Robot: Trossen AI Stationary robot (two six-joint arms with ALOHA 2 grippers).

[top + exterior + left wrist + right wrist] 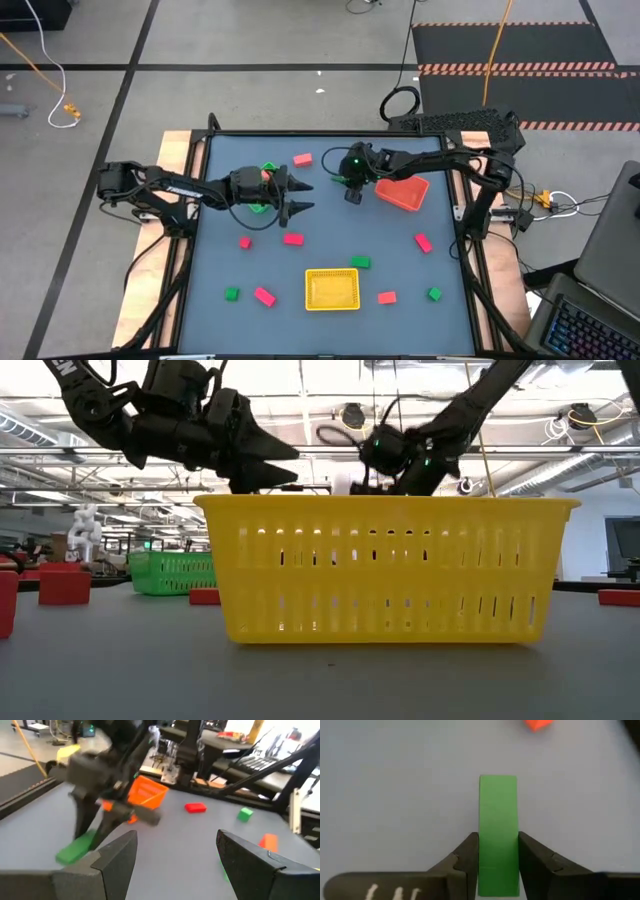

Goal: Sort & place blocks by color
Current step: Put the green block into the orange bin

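Between right fingers (498,865), green block (498,820) clamped, partly hidden overhead, left fingers (172,865) apart.

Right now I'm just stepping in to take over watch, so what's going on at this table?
Two robot arms are sorting small colored blocks into trays. The right gripper has its jaws closed on a green block near the table's far side, beside the red tray. The left gripper hangs open by the green tray, holding nothing. Other blocks lie scattered on the table, and the yellow tray sits at the near edge.
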